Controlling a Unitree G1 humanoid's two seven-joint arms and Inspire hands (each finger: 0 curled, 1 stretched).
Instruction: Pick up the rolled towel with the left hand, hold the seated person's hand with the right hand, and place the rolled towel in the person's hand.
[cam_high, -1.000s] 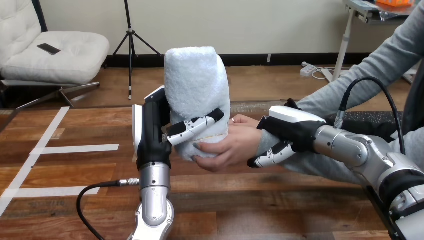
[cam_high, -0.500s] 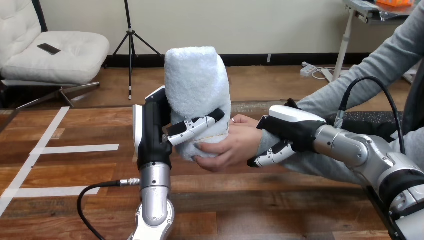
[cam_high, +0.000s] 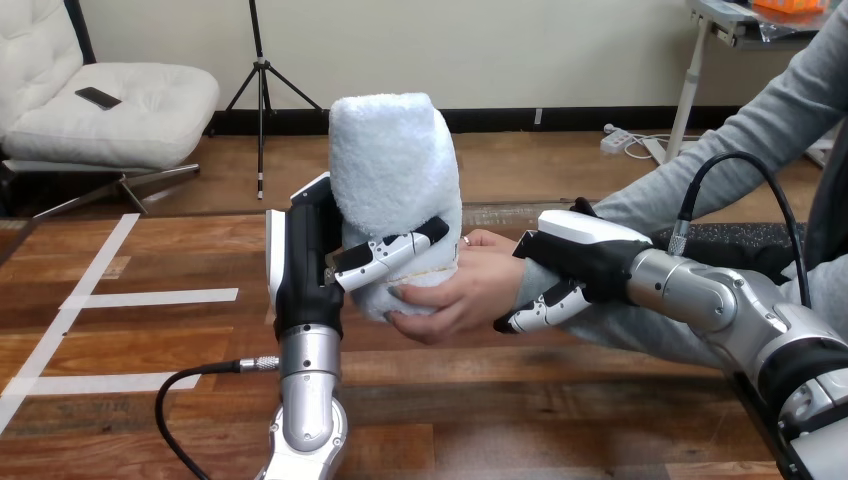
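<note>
Standing upright, long axis vertical: rolled towel (cam_high: 392, 160)

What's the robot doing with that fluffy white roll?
The left robot hand grips a rolled towel upright, fingers curled round it. The person's hand cups the towel's bottom end. The right robot hand curls round the person's wrist. So the robot and the person both have the towel right now.

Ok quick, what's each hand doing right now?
Left hand: shut on the rolled towel, which the person's hand also grips.
Right hand: shut on the person's wrist.
</note>
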